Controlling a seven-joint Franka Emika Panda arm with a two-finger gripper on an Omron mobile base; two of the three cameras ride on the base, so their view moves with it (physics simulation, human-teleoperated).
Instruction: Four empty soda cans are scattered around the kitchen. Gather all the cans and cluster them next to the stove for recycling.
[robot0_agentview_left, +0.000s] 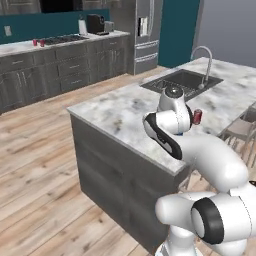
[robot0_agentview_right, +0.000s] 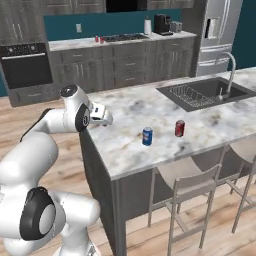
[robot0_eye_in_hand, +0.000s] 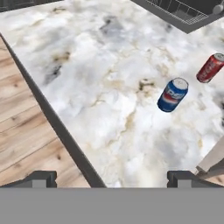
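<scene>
Hand open over island edge, w/ blue can apart.

Light is even and soft across all 3 views, with no clear single source. The marble counter reads bright and flat, without glare. The blue can and red can cast only faint shadows. Rendering is slightly soft and low in resolution; far cabinets look coarse.
</scene>
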